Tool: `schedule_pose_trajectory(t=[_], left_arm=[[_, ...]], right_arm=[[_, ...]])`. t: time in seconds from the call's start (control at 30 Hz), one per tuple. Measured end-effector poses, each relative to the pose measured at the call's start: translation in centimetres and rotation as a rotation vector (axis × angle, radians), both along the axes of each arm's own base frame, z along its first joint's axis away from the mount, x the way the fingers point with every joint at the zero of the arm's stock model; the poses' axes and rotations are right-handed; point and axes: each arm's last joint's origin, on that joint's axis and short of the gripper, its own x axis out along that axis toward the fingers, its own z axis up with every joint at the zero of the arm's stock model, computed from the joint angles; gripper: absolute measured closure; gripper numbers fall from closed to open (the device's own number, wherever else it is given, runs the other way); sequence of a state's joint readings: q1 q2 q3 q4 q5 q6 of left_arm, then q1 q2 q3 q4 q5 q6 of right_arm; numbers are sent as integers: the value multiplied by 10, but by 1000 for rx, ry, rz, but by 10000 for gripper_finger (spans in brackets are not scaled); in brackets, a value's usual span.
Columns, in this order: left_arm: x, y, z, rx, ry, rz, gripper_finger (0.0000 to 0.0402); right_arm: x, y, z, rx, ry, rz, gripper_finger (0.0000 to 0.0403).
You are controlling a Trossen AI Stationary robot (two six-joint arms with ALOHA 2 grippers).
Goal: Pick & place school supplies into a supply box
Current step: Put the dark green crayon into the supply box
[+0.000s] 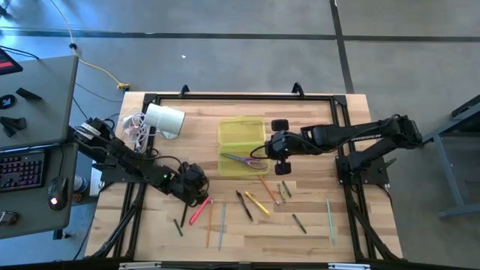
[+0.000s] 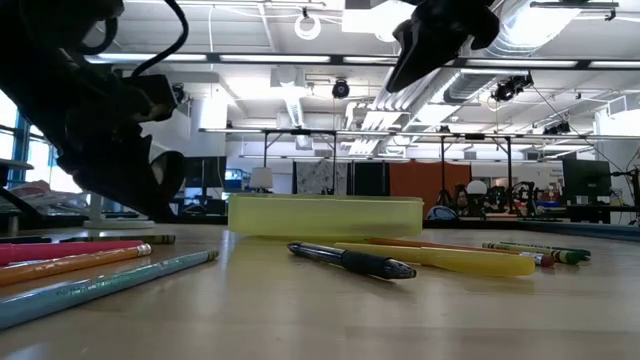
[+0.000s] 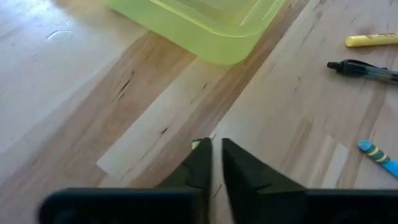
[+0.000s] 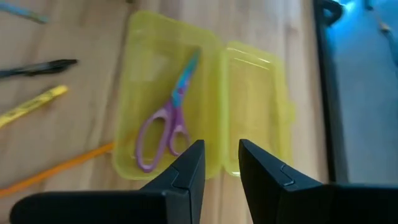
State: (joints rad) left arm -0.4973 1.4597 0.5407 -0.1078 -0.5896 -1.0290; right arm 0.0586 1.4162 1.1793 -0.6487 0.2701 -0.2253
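Observation:
The supply box (image 1: 240, 131) lies open at the table's middle, a translucent yellow-green shell with its lid folded out flat. Purple-handled scissors (image 4: 165, 124) lie flat in its near half. Pens and pencils are scattered on the wood nearer the front: a pink pencil (image 1: 199, 210), an orange one (image 1: 210, 223), a dark pen (image 1: 244, 204) and a yellow one (image 1: 257, 202). My left gripper (image 3: 217, 152) hangs low over bare wood beside the pink pencil, its fingers a narrow gap apart. A small green tip (image 3: 196, 144) peeks past one finger. My right gripper (image 4: 221, 155) hovers open above the box's right edge.
A white cylinder (image 1: 163, 120) with coiled cables lies at the back left. More pencils lie toward the right front, among them a light green one (image 1: 329, 221). A desk with a keyboard (image 1: 22, 169) stands beyond the table's left edge. Bare wood stretches between the box and my left gripper.

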Motion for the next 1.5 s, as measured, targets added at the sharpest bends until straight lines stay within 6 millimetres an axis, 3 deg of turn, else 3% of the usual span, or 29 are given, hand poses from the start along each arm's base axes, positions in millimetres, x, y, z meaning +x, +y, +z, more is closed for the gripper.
schedule_pose_trajectory(t=[0.2, 0.6, 0.73, 1.07, 1.5], left_arm=[[0, 0, -3, 3, 8, 4, 232], [7, -6, -53, 136, 24, 126, 221], [5, -10, -55, 144, 5, 135, 245], [-3, -21, -52, 99, -32, 154, 365], [-3, -22, -27, 49, -76, 93, 370]], right_arm=[[0, 2, 0, 54, 3, 44, 320], [0, 2, -1, 48, 9, 42, 320], [0, 2, -1, 49, 8, 41, 320], [0, 2, 0, 48, 3, 42, 320], [0, 2, 0, 48, 1, 42, 320]])
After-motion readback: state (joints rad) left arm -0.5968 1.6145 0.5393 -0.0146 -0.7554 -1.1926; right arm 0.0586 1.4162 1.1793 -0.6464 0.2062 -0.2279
